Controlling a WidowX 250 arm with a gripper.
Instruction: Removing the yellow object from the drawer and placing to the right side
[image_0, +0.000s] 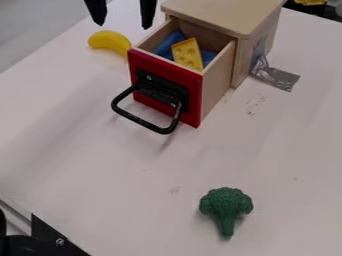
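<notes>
drawer (193, 100) open | yellow block (188, 53) inside, ungrasped | end effector (123, 24) wide, empty | left to do: grasp, lift out, place right

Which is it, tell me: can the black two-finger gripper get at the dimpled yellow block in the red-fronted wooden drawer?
Probably yes: the gripper hangs open nearby, the drawer is pulled out, and nothing covers the block from above. The drawer's walls could make it tight, though.
</notes>
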